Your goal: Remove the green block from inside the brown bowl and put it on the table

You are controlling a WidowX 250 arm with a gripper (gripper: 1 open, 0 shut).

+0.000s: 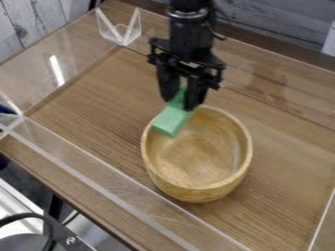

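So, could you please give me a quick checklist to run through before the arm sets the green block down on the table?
1. Gripper shut on the green block: ok.
2. Block lifted off the floor of the brown bowl: ok.
3. Block fully past the bowl's rim: not ok, its lower end hangs over the left rim.
4. Bare table to the left of the bowl for the drop: ok.
5. Block hangs straight: not ok, it is tilted.
6. Firmness of the grip: cannot tell.

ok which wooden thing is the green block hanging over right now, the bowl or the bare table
The brown bowl: the green block, shut in the gripper, hangs over its left rim.
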